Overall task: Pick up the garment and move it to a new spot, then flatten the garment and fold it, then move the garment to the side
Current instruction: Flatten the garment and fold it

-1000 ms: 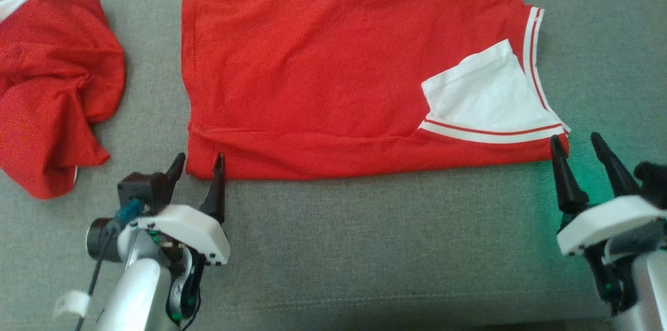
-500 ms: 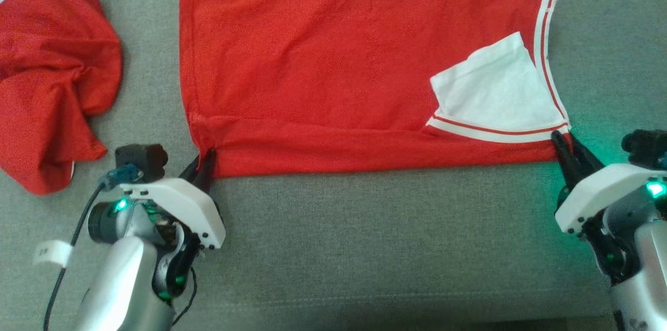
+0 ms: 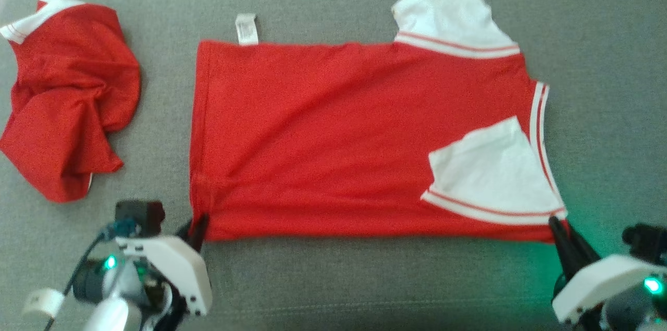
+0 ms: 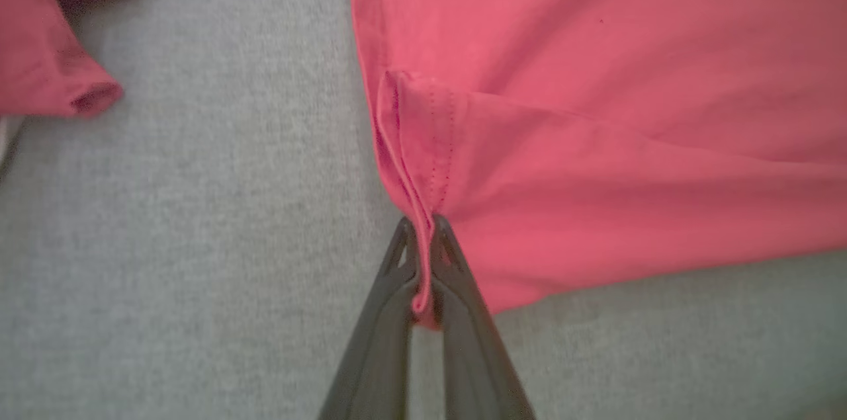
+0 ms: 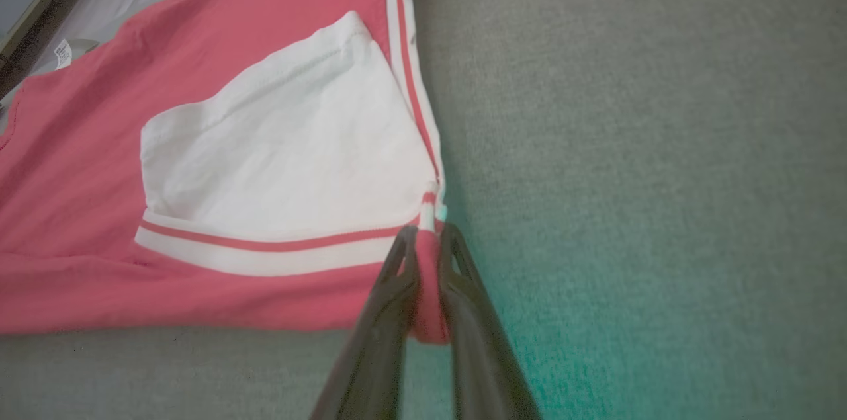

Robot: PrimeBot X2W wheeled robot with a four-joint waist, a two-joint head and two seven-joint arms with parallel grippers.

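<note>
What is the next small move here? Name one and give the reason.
Probably open both grippers and let go of the corners: the left gripper and right gripper are shut on the near corners of the flat red shirt.

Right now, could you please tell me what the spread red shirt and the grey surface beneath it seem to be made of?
The red shirt is probably a thin, matte, cotton-like knit: it creases softly and its hem shows a stitched seam. The grey surface seems to be woven upholstery cloth, matte, with a fine heathered grain.
</note>
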